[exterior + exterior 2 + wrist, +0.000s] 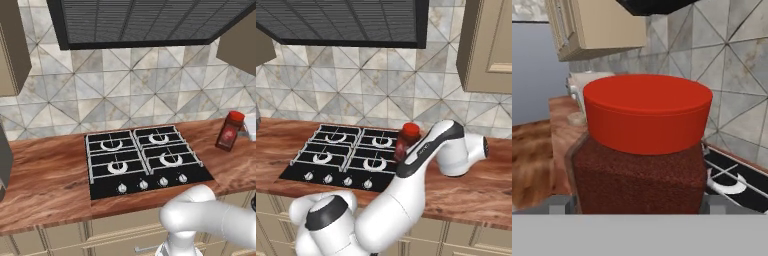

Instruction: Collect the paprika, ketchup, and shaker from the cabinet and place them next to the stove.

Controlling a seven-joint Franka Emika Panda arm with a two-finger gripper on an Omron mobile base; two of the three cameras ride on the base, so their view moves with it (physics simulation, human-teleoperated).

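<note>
Item 1, stove [142, 160]: I log a black four-burner cooktop set in the wooden counter [45, 175], silver knobs along its front.

Item 2, paprika [229, 131]: squarish jar, packed with dark red-brown spice to just under its bright red cap; held above the counter to the right of the stove, apart from it.

Item 3, gripper [639, 207]: from the hand camera I see the paprika [643, 150] square between its fingers, which stand spread wide to either side of the jar's base, holding it.
</note>
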